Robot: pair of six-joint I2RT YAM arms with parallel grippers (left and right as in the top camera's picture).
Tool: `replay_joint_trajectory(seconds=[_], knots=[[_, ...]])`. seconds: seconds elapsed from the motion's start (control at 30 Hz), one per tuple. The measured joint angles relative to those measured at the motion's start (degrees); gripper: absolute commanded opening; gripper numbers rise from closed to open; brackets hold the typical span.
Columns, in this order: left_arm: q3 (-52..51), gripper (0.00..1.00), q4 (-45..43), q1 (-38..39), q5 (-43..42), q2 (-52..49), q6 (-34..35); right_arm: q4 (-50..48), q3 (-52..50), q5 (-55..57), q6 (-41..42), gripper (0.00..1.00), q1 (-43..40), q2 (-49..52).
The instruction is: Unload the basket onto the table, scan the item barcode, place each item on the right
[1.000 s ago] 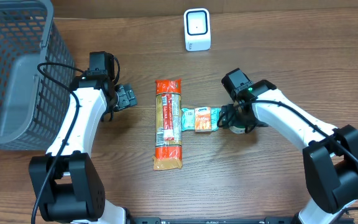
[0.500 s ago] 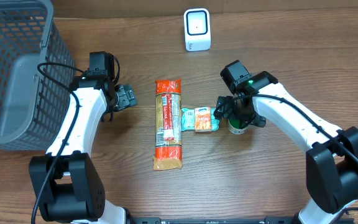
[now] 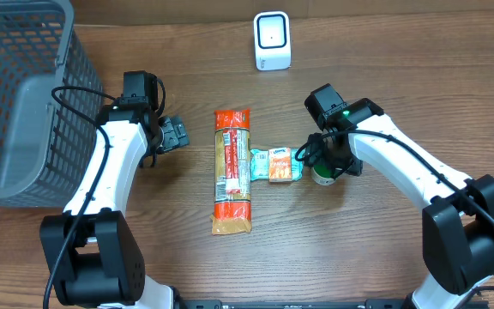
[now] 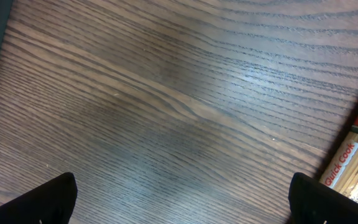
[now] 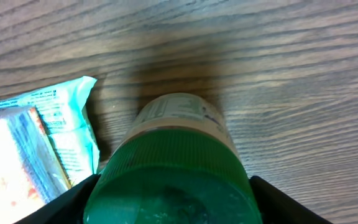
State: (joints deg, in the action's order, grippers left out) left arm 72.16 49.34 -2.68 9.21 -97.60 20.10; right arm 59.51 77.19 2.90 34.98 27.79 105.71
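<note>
A small jar with a green lid (image 3: 322,175) stands upright on the wooden table, right of centre. My right gripper (image 3: 325,161) sits over it, and its fingers (image 5: 67,202) press both sides of the green lid (image 5: 173,180). The white barcode scanner (image 3: 272,40) stands at the back centre, well apart from the jar. My left gripper (image 3: 177,133) hovers open over bare wood at the left, with nothing between its fingertips (image 4: 55,199).
A snack packet (image 3: 275,164) lies just left of the jar, touching a long pasta pack (image 3: 232,170) in the middle. The pasta pack's end (image 4: 353,168) shows in the left wrist view. A grey mesh basket (image 3: 24,94) fills the far left.
The right gripper has settled over the jar and its jaws have narrowed onto the green lid. The left arm has not moved.
</note>
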Motion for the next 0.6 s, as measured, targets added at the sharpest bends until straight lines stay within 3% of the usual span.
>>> replay_joint_trajectory(seconds=[0.23,0.47,0.6], knots=[[0.00,1.00,0.00,0.00,0.00,0.00,0.00,-2.10,-0.02,0.83,-6.67,0.66,-0.02,0.02],[0.00,1.00,-0.02,0.00,0.00,0.00,0.00,-3.69,-0.07,1.90,-17.18,0.68,0.00,0.02],[0.00,1.00,0.00,0.00,0.02,0.00,0.00,-3.87,-0.07,2.67,-19.69,0.88,0.00,0.02]])
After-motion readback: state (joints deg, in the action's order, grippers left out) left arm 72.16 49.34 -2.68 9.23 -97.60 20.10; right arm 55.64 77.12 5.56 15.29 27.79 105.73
